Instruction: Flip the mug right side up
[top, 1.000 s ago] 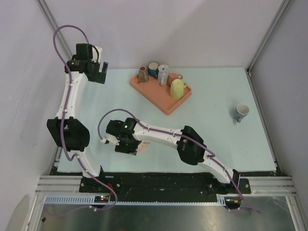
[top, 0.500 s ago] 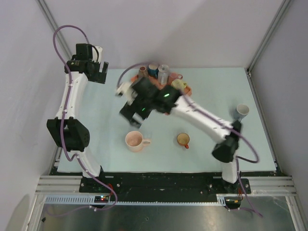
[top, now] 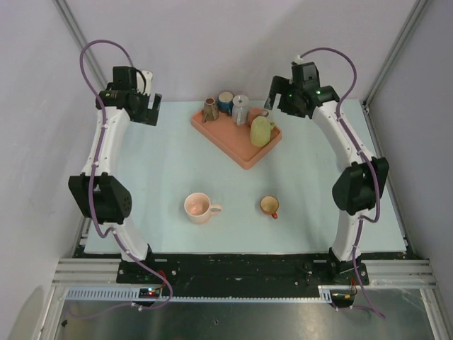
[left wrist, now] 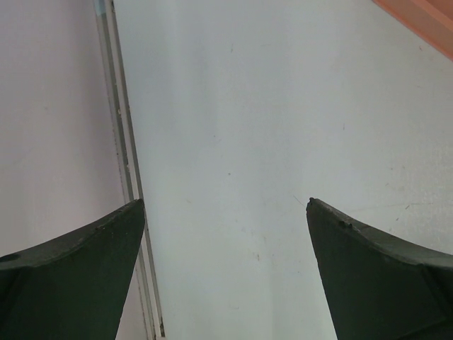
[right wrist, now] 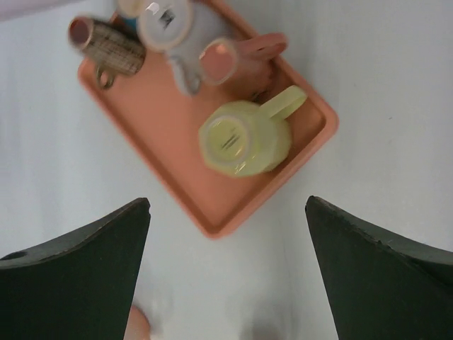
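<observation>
A pink mug (top: 199, 207) stands on the table near the front, mouth up, handle to the right. A small orange mug (top: 269, 205) stands mouth up to its right. A yellow-green mug (top: 261, 131) sits bottom up in the orange tray (top: 226, 145); the right wrist view shows its base (right wrist: 244, 138). My right gripper (top: 274, 99) is open and empty, high above the tray's far right corner; in its own view (right wrist: 227, 200) the jaws are wide apart. My left gripper (top: 145, 108) is open and empty at the far left, over bare table (left wrist: 225, 203).
The tray (right wrist: 212, 223) also holds a brown mug (right wrist: 106, 44), a grey mug (right wrist: 170, 21) and a pink mug (right wrist: 233, 60). A blue mug (top: 226, 101) is at its back. Walls and metal frame posts close the table's sides.
My right arm left the pink mug standing mouth up at the front, swung up over the tray and now reaches to the far right. The left arm has not moved.
</observation>
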Robot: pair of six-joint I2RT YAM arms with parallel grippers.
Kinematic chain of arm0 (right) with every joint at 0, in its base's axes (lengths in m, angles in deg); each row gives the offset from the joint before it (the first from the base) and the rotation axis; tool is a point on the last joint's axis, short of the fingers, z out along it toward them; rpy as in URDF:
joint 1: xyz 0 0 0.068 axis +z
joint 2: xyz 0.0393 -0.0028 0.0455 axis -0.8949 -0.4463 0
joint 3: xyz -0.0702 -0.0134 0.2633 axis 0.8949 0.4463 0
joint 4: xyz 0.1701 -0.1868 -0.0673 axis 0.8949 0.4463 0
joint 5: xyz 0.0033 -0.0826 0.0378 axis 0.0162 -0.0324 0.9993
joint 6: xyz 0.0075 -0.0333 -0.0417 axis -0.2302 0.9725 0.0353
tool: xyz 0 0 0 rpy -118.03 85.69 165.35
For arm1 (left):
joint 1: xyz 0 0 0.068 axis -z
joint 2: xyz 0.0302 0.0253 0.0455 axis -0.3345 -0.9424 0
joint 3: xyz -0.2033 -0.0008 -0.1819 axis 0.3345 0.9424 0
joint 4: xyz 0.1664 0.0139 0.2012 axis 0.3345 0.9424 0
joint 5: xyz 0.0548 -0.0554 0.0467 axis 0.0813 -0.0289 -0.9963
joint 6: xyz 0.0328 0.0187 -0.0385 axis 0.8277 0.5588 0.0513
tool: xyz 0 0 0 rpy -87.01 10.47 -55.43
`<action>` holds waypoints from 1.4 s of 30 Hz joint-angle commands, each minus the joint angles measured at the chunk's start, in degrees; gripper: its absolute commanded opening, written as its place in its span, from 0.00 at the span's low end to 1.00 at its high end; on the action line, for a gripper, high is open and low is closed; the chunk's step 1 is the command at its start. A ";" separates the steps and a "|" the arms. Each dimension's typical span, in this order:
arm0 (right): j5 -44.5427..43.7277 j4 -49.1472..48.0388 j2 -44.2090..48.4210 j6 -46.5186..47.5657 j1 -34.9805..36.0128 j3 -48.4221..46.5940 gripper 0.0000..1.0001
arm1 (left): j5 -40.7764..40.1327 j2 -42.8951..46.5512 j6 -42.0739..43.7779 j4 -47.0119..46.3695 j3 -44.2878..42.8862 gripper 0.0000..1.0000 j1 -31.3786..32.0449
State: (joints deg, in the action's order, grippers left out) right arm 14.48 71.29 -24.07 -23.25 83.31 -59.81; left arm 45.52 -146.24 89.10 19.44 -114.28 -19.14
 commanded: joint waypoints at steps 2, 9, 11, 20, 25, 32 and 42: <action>5.12 -10.38 -5.35 -17.74 -7.15 -1.81 0.89 | 2.55 3.35 -0.33 -0.63 1.16 1.00 0.47; 9.30 -13.05 -14.15 -28.15 -9.45 -2.01 0.82 | 1.74 2.64 0.36 -0.63 1.35 1.00 0.47; 11.74 -16.37 -14.94 -31.89 -9.60 1.42 0.82 | 1.71 2.43 0.40 -0.63 1.26 1.00 0.47; 16.32 -34.39 -14.97 -44.10 -10.64 15.33 0.65 | 1.61 2.04 0.77 -0.63 1.38 1.00 0.47; 18.18 -36.85 -17.17 -47.40 -10.67 15.88 0.62 | 0.85 1.83 1.16 -0.64 1.07 1.00 0.47; 22.34 -40.75 -22.51 -53.53 -11.18 14.89 0.59 | -0.26 2.43 1.93 -0.64 0.70 1.00 0.47; 25.62 -50.28 -26.17 -61.64 -10.99 14.51 0.40 | 0.45 3.09 1.96 -0.68 0.80 1.00 0.47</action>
State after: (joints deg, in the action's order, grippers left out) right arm 37.91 27.36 -49.23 -80.04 72.18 -43.72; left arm 46.15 -146.11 89.65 19.57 -112.86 -18.92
